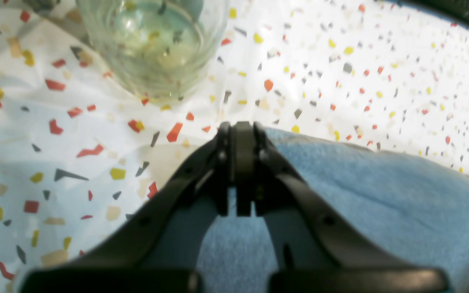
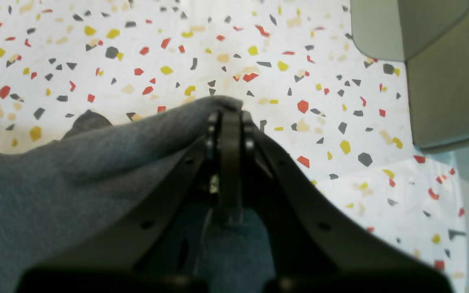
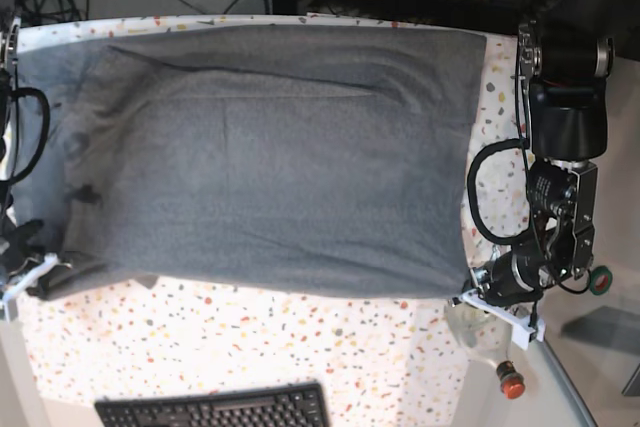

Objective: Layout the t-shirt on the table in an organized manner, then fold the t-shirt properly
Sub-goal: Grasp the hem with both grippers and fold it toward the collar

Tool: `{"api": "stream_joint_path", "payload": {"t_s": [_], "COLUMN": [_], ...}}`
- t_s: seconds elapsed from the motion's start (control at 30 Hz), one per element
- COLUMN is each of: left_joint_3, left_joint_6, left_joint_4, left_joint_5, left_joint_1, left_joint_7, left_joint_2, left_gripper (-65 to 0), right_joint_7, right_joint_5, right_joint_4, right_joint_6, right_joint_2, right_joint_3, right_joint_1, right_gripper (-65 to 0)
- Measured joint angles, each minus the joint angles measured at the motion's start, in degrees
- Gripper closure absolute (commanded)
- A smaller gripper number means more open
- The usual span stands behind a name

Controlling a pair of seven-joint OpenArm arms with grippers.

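My left gripper (image 1: 242, 134) has its black jaws pressed together on a corner of the plain heather-grey short-sleeved cotton t-shirt (image 3: 270, 157); in the left wrist view the fabric (image 1: 360, 195) runs from the jaw tips down and to the right and reads bluish there. My right gripper (image 2: 230, 118) is likewise clamped onto a bunched fold of the same t-shirt (image 2: 75, 175), with the cloth rising to a small peak at the jaw tips. In the base view the t-shirt lies spread nearly flat across the wide surface covered in white cloth speckled with red, yellow, orange and grey flecks (image 3: 250, 347), filling most of the upper part and leaving a bare speckled strip along the near edge. My left gripper (image 3: 478, 287) sits at the garment's lower corner on that view's right; my right gripper (image 3: 45, 272) sits at the lower corner on that view's left, partly cut off by the frame edge. A clear ribbed glass jar (image 1: 153, 44) stands on the surface just beyond my left gripper. A black keyboard (image 3: 215, 409) lies at the near edge, apart from the t-shirt. A small red-topped button (image 3: 510, 380) rests near the left arm.
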Motion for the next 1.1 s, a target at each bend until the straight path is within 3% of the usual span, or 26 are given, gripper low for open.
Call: {"api": "stream_joint_path", "payload": {"t_s": [0.17,0.4,0.53,0.67,0.87,1.1], "left_joint_3": [0.04,0.61,-0.87,-6.95,-15.67,-18.88], "left_joint_6": [0.0,0.0,-3.08,-2.99,-3.48,-3.3], "left_joint_4": [-0.02,1.03,11.08,22.56,34.67,37.48], "left_joint_5": [-0.04,0.17,0.0,0.28,-0.72,-10.86], "left_joint_1": [0.04,3.78,11.15,19.45,26.45,33.44], "left_joint_7": [-0.13,-0.11,3.13,5.84,11.37,13.16], "left_joint_2": [0.02,0.0,-0.48,0.11,0.57,0.17], "left_gripper": [0.0,0.0,0.0,0.0,0.0,0.0], "right_joint_7": [7.48,9.14,8.79,0.83,-8.63,-15.37], "right_joint_5": [-0.15,-0.24,0.17,0.04,0.0,0.17], "right_joint_4": [-8.07,-9.86,-2.29,6.8,19.93,27.41], "right_joint_6": [0.0,0.0,0.15,0.04,-0.07,-0.02], "right_joint_2": [1.11,1.11,3.69,4.48,2.6,0.72], "right_joint_3": [-5.16,-5.86,-5.73,-5.22,6.12,9.31], "right_joint_1": [1.73,1.77,-3.17,-8.55,-15.47,-23.15], "right_gripper": [0.0,0.0,0.0,0.0,0.0,0.0]}}
